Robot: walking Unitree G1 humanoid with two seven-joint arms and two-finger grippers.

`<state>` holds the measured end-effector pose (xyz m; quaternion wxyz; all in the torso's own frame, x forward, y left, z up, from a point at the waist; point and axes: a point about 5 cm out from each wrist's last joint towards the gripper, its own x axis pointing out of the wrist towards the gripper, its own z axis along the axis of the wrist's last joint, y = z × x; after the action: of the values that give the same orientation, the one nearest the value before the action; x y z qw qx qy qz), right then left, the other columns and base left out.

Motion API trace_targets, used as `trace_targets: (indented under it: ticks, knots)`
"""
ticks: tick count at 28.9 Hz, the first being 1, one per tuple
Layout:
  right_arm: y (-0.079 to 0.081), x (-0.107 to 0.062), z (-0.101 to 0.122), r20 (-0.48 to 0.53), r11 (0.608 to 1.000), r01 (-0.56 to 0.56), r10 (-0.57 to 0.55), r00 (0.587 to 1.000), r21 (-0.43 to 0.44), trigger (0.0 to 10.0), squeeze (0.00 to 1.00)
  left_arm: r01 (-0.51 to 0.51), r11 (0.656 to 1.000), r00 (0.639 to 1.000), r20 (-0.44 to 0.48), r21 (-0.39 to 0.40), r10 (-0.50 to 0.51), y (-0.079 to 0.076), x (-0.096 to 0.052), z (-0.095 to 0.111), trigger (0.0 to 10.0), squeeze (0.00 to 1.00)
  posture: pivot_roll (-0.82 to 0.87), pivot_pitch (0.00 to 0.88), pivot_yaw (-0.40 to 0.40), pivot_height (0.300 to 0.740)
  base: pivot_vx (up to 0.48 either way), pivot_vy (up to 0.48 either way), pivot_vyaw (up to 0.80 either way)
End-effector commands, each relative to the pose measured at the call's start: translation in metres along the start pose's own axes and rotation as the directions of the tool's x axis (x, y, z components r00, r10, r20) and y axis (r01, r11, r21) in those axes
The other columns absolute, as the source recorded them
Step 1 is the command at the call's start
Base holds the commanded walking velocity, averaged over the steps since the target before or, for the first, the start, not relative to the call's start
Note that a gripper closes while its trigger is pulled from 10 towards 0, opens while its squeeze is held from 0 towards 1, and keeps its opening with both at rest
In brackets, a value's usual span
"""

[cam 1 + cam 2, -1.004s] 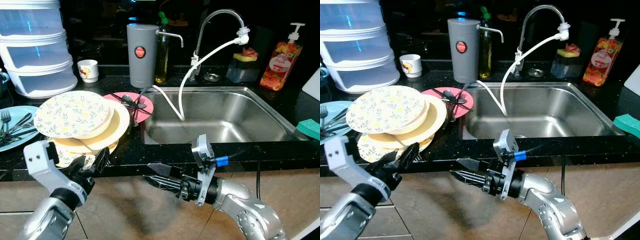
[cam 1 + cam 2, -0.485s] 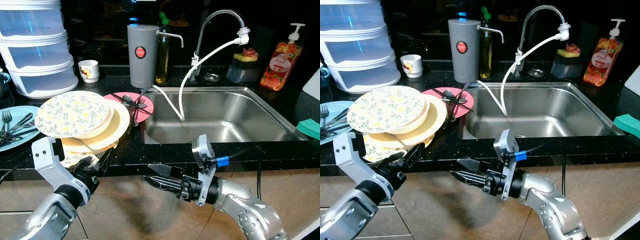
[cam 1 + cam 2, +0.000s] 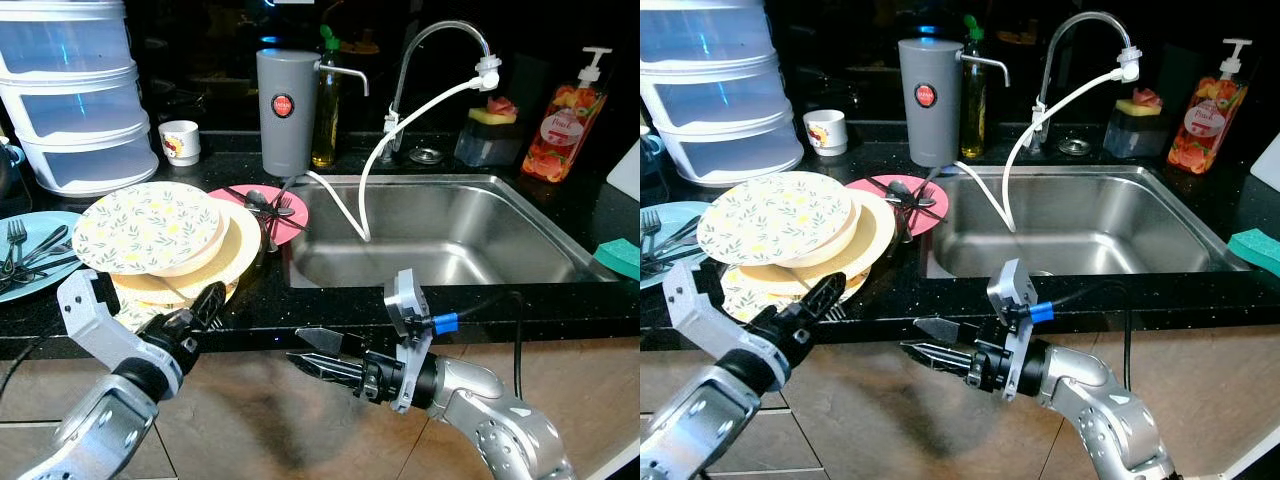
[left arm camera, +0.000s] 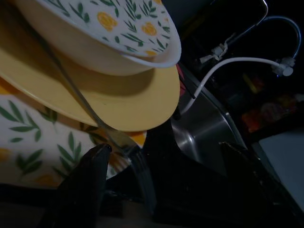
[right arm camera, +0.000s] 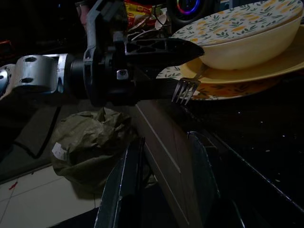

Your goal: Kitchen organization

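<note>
Steel fork (image 4: 135,164) tines poke out from between the stacked floral and yellow plates (image 3: 165,240) at the bench (image 3: 330,300) edge, just ahead of the left end effector (image 3: 205,305), fingers spread. Right end effector (image 3: 315,355) hovers in front of the bench, fingers apart. Beyond, a pink plate (image 3: 290,215) holds cutlery.

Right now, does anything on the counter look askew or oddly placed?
Yes: the plate stack is uneven, the top plate tilted, and a fork wedged between the plates pokes out past the counter edge beside the left gripper.
</note>
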<state>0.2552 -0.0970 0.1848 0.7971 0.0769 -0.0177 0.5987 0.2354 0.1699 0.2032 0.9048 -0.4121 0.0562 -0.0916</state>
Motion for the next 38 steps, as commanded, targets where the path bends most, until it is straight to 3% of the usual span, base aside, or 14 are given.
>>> trace_targets:
  ticks: [1,8,15,20,28,29,31,33,34,35,36,38]
  knots:
    - [-0.003,-0.002,0.003,0.002,1.000,0.007,-0.007,1.000,-0.005,10.0,0.00,-0.046,0.998,0.996,-0.074,-0.034,0.043,0.006,0.002,-0.010,10.0,0.00,0.05,0.024,-0.017,0.740,0.000,0.000,0.00]
    - [-0.004,-0.003,0.003,0.002,1.000,0.009,-0.009,1.000,-0.008,10.0,0.00,-0.067,0.998,0.980,-0.186,0.020,0.070,0.006,0.000,-0.021,10.0,0.00,0.05,0.023,-0.013,0.740,0.000,0.000,0.00]
    - [-0.004,-0.003,0.003,0.001,1.000,0.008,-0.008,1.000,-0.008,10.0,0.00,-0.147,0.989,0.967,-0.215,-0.022,0.139,0.015,0.001,-0.020,10.0,0.00,0.05,0.023,-0.014,0.740,0.000,0.000,0.00]
    - [-0.005,-0.003,0.003,0.000,1.000,0.010,-0.010,1.000,-0.009,10.0,0.00,-0.134,0.990,0.973,-0.184,0.031,0.137,0.014,0.006,-0.011,10.0,0.00,0.05,0.021,-0.012,0.740,0.000,0.000,0.00]
    - [-0.005,-0.003,0.003,0.002,1.000,0.011,-0.011,1.000,-0.008,10.0,0.00,-0.175,0.983,0.977,-0.114,0.050,0.180,0.017,0.009,0.000,10.0,0.00,0.05,0.019,-0.012,0.740,0.000,0.000,0.00]
    - [-0.005,-0.003,0.003,0.002,1.000,0.012,-0.012,1.000,-0.007,10.0,0.00,-0.190,0.980,0.977,-0.092,0.059,0.195,0.018,0.010,0.003,7.4,0.00,0.05,0.019,-0.012,0.740,0.000,0.000,0.00]
    - [-0.005,-0.003,0.003,0.003,1.000,0.012,-0.012,1.000,-0.007,10.0,0.00,-0.224,0.972,0.972,-0.050,0.064,0.228,0.020,0.010,0.008,3.5,0.00,0.05,0.019,-0.012,0.740,0.000,0.000,0.00]
    - [-0.005,-0.003,0.003,0.003,1.000,0.012,-0.012,1.000,-0.006,10.0,0.00,-0.237,0.970,0.971,-0.017,0.059,0.238,0.021,0.011,0.012,3.5,0.00,0.05,0.019,-0.012,0.740,0.000,0.000,0.00]
    - [-0.005,-0.004,0.002,0.003,1.000,0.012,-0.012,1.000,-0.006,10.0,0.00,-0.254,0.965,0.967,-0.005,0.059,0.255,0.022,0.011,0.014,2.7,0.00,0.05,0.019,-0.011,0.740,0.000,0.000,0.00]
    - [-0.005,-0.004,0.002,0.003,1.000,0.012,-0.012,1.000,-0.006,10.0,0.00,-0.261,0.963,0.965,0.000,0.064,0.262,0.023,0.011,0.014,3.8,0.00,0.05,0.019,-0.011,0.740,0.000,0.000,0.00]
    - [-0.005,-0.004,0.002,0.002,1.000,0.012,-0.012,1.000,-0.005,10.0,0.00,-0.271,0.960,0.962,-0.001,0.071,0.272,0.023,0.011,0.015,10.0,0.00,0.05,0.019,-0.011,0.740,0.000,0.000,0.00]
    - [-0.005,-0.004,0.002,0.002,1.000,0.012,-0.012,1.000,-0.005,10.0,0.00,-0.271,0.960,0.962,-0.003,0.067,0.272,0.023,0.011,0.014,10.0,0.00,0.05,0.019,-0.011,0.740,0.000,0.000,0.00]
